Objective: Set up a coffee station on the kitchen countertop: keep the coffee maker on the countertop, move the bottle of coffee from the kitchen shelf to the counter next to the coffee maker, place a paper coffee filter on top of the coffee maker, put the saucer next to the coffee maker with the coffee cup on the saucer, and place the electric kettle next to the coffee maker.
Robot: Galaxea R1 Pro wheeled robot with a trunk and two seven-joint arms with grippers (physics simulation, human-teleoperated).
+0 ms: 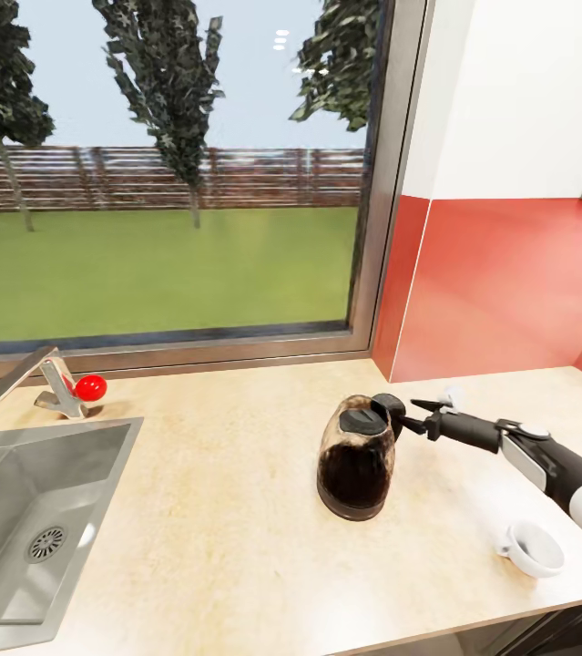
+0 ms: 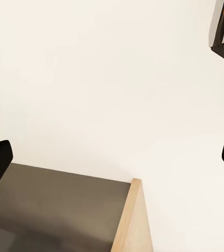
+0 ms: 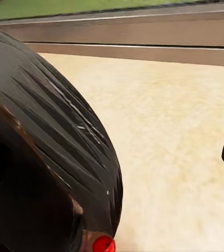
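Right gripper [image 1: 415, 415] at electric kettle [image 1: 357, 466] handle on countertop [image 1: 218, 510], fingers apart (coffee cup [image 1: 533, 548] nearby); left gripper jaws spread.

Bright, even daylight from the window [image 1: 172, 173], shadows faint, renders slightly soft throughout.

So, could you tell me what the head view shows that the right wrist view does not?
Head view alone: the sink and faucet, the coffee cup on the countertop, the red backsplash, and the right gripper at the electric kettle handle. Right wrist view alone: a close look at the kettle's dark ribbed side. Both share the kettle, countertop and window frame.
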